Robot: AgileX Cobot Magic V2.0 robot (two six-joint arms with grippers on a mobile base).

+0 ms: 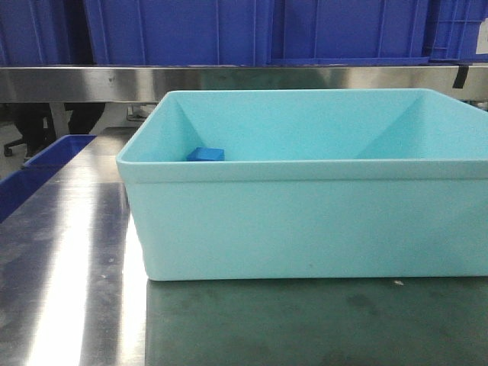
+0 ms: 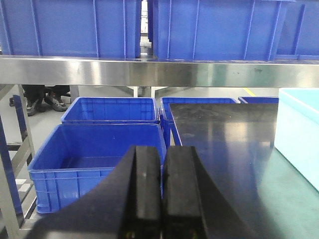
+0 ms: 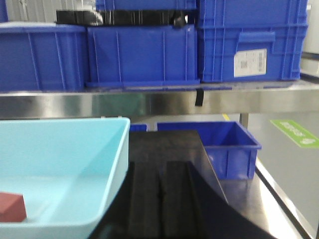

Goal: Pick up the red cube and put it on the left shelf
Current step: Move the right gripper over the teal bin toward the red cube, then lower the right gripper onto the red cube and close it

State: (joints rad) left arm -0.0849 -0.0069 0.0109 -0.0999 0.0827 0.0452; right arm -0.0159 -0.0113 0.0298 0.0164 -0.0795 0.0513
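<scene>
The red cube (image 3: 11, 207) lies on the floor of the light-blue tub (image 3: 107, 199), at the lower left edge of the right wrist view; it is hidden in the front view. My right gripper (image 3: 162, 169) is shut and empty, just right of the tub's rim. My left gripper (image 2: 162, 154) is shut and empty, over the table's left edge, well left of the tub (image 2: 299, 134). The steel shelf (image 1: 229, 80) runs across the back, with its left part in the left wrist view (image 2: 124, 72). Neither gripper shows in the front view.
The tub (image 1: 305, 221) fills the front view and holds a blue block (image 1: 206, 155) at its back left. Blue crates (image 2: 94, 164) stand on the floor left of the table, another (image 3: 229, 147) at the right. Blue crates (image 3: 144, 55) stand on the shelf.
</scene>
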